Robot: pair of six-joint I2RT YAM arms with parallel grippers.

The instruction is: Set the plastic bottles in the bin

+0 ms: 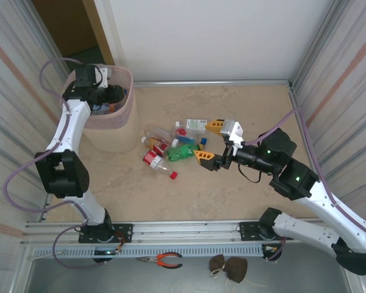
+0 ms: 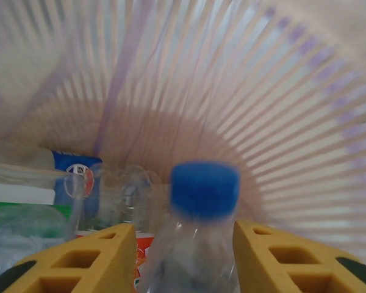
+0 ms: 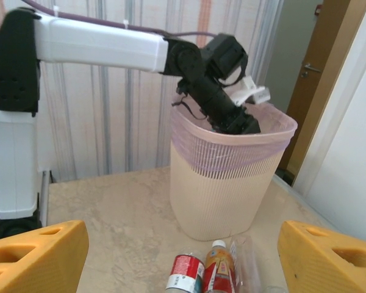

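Note:
My left gripper (image 2: 184,235) reaches deep inside the pale pink ribbed bin (image 2: 244,91), its yellow fingers (image 2: 104,250) opening around a clear bottle with a blue cap (image 2: 204,189), which looks blurred. More bottles lie on the bin's floor, one with a blue label (image 2: 76,174). From above, the left gripper (image 1: 104,104) sits within the bin's rim (image 1: 129,91). A heap of bottles (image 1: 171,146) lies mid-table, among them a green one (image 1: 182,152). My right gripper (image 1: 209,142) stands open just right of the heap, facing a red-labelled bottle (image 3: 186,274), an orange-labelled bottle (image 3: 218,271) and the bin (image 3: 226,183).
Orange-handled pliers (image 1: 165,260) and a dark brown lump (image 1: 229,267) lie on the ledge below the rail. Striped walls close in the table left and right, a white wall at the back. Bare tabletop (image 1: 244,110) spreads beyond the right gripper.

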